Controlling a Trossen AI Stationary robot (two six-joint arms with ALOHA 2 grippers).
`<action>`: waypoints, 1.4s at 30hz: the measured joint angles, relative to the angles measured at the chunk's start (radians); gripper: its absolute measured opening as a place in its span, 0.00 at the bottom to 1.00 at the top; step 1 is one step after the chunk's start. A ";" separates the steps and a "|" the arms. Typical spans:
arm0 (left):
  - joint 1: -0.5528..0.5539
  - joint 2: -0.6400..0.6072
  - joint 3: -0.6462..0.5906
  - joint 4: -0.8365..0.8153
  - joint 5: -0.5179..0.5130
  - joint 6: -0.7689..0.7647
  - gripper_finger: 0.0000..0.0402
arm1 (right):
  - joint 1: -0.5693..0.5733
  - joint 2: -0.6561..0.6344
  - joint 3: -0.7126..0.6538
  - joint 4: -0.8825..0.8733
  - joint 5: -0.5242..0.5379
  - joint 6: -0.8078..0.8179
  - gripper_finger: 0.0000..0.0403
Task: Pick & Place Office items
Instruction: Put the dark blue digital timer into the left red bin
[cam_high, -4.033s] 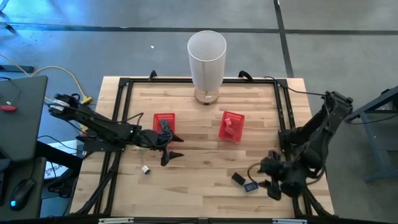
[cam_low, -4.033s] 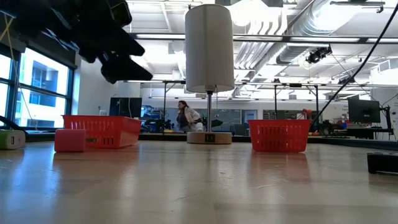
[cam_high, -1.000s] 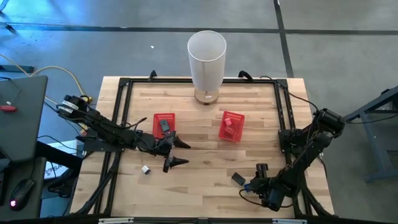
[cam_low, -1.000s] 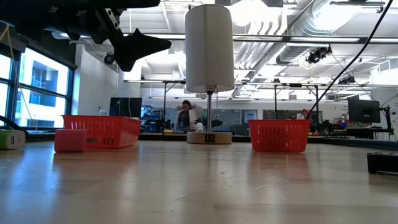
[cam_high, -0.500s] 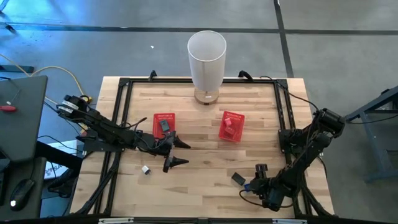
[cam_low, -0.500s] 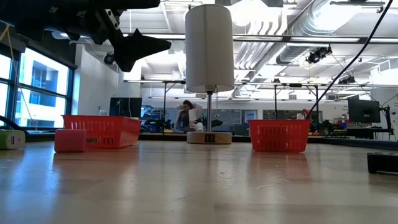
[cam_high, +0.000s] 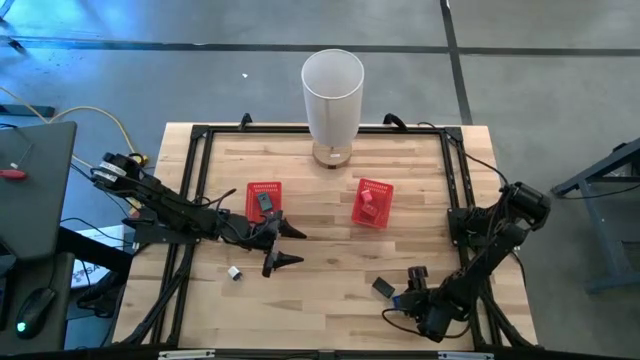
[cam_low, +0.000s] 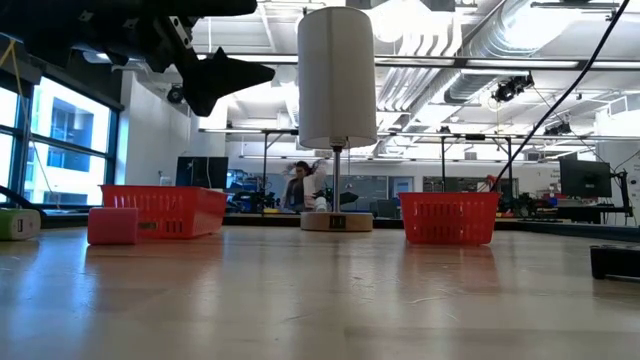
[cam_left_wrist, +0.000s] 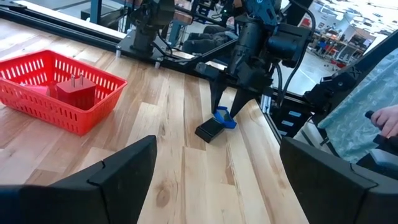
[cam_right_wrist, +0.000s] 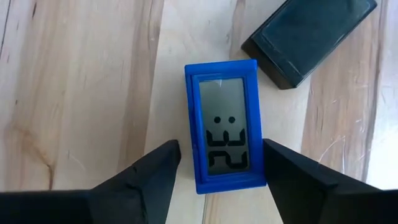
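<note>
Blue digital clock (cam_right_wrist: 225, 127) sits between our right gripper (cam_right_wrist: 219, 165)'s spread fingers, so we should lower squarely before closing on its long sides.

Overhead view slanting down on table (cam_high: 330, 290), low view level across it, both showing white cylinder (cam_high: 332, 88).

blue clock (cam_right_wrist: 222, 135): grey LCD screen showing dark digits, seen sideways in the right wrist view; they look like "32" beside a colon, with a further mark I cannot make out
black case (cam_right_wrist: 309, 37): no lettering legible
other views: no readable text
</note>
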 joint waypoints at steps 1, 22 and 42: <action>0.000 0.000 0.000 0.000 0.000 0.000 0.83 | -0.001 0.000 0.000 0.001 -0.003 -0.002 0.54; -0.008 0.000 0.000 -0.014 0.001 0.000 0.83 | -0.032 -0.018 -0.008 0.031 -0.066 0.060 0.35; -0.107 0.000 0.001 -0.011 -0.301 0.137 0.83 | -0.033 -0.030 0.050 -0.074 -0.071 0.123 0.35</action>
